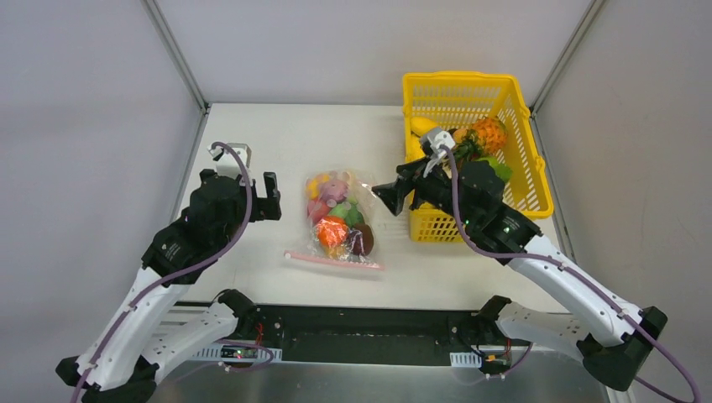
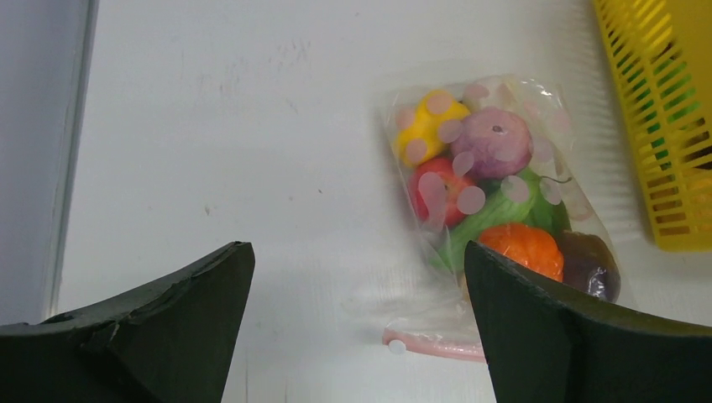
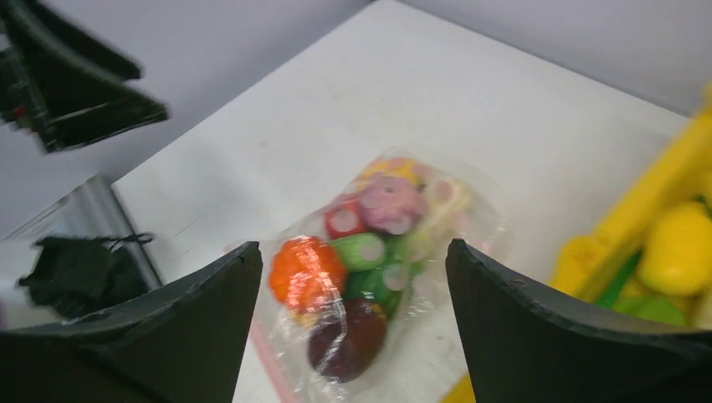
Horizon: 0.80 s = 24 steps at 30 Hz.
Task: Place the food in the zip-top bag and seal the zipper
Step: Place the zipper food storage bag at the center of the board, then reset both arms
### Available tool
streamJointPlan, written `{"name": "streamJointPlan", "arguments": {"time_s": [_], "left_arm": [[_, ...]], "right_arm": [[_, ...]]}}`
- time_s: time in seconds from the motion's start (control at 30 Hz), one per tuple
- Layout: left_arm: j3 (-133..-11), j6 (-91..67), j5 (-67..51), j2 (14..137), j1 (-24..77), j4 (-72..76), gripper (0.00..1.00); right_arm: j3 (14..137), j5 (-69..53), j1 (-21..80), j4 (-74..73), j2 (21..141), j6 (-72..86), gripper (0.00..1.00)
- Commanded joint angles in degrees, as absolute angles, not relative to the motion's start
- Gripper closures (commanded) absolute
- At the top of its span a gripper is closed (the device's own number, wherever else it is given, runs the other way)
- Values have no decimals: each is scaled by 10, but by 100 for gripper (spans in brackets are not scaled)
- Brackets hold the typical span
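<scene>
**Both pincers spread and empty, filled bag lying between them**

The left gripper (image 2: 357, 252) hangs over the white table (image 1: 277, 134) with its two dark fingers wide apart and nothing between them. It sits to the left of the bag, apart from it. The right gripper (image 3: 353, 245) is likewise spread and empty. In the overhead view it sits between the bag and the basket, pointing toward the bag without touching it.

Between the two lies the clear, crinkly zip-top bag printed with pink dots (image 1: 340, 220), flat on the table. The toy food is packed inside it:

- a yellow piece (image 2: 428, 126) at the far end
- a pale purple round piece (image 2: 501, 141)
- a red piece (image 2: 441, 191)
- a green piece (image 2: 504, 210)
- an orange piece (image 2: 520, 243)
- a dark purple piece (image 2: 590, 264)

The narrow pink zipper strip (image 1: 334, 259) runs along the bag's near edge, toward the arm bases. Whether it is pressed closed cannot be told.

To the right, near the bag, stands a yellow lattice plastic basket (image 1: 529, 159). It holds a toy pineapple (image 1: 487, 133), a yellow banana-like piece (image 1: 424, 128) and something green (image 1: 501, 170) — partly hidden by the right arm.
</scene>
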State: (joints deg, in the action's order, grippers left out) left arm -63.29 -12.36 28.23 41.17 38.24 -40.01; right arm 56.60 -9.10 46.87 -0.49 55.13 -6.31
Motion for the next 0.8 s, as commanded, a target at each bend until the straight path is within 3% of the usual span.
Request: {"name": "streamJointPlan", "arguments": {"time_s": [0.0,0.17,0.33,0.53,0.77], "left_arm": [[-609,-184,148,418,275,-385,1],[-598,-246,136,422,176,-398,1],[-610,-294,210,425,172,-437,1],[-627,-320,313,399,172,-474,1],[-625,-303,322,369,172,-446,1]], "right_arm": [[638,55,396,-68,571,-8,14],[661,31,271,-97,576,67,7],[659,-44,157,-117,551,95,3],[613,-33,146,-121,478,112,2],[573,-57,146,-87,447,151,2]]}}
